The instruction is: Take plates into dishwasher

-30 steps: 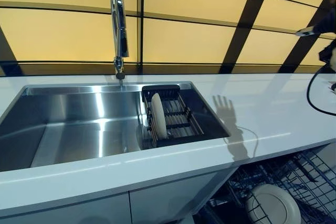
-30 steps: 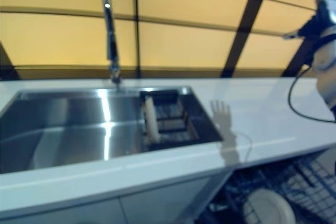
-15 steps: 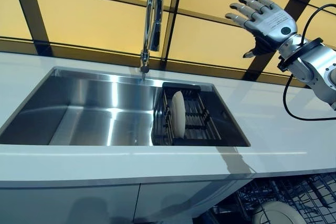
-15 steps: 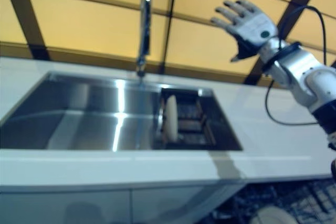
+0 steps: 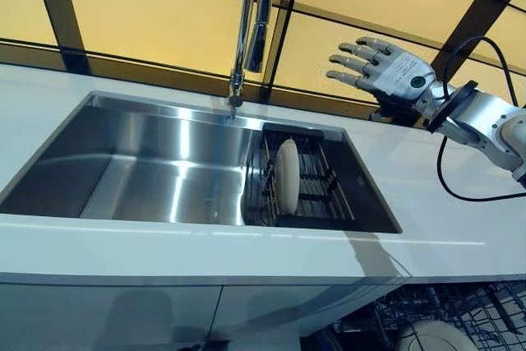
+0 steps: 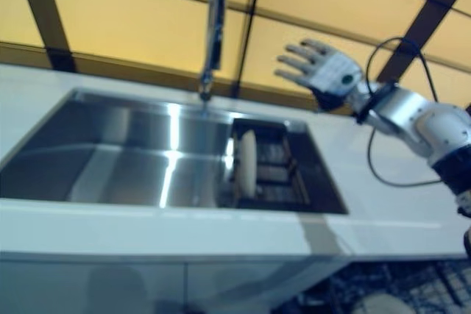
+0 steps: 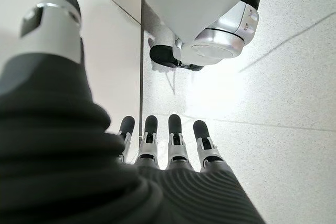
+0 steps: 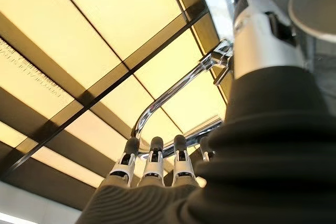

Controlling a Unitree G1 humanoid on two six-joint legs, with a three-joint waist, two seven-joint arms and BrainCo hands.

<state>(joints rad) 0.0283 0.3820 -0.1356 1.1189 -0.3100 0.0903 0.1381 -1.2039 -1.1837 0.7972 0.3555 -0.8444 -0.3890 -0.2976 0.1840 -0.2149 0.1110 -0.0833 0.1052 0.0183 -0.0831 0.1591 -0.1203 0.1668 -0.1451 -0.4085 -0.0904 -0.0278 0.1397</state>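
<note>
Plate [image 5: 287, 176]: upright in dark rack [image 5: 316, 195], right end of sink [image 5: 123, 162].
Second plate [image 5: 433, 338]: in dishwasher basket [image 5: 485, 306] below counter [image 5: 444, 219].
Right hand [image 5: 386, 67]: raised above counter, fingers spread, empty.
Left hand [image 7: 173, 145]: fingers straight, empty, over floor.

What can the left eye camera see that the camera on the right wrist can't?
Only the left eye view shows the second plate in the dishwasher basket below. Only the right wrist view shows the right hand's dark ribbed cover up close. Both show the open right hand, the tap and the yellow wall panels.
</note>
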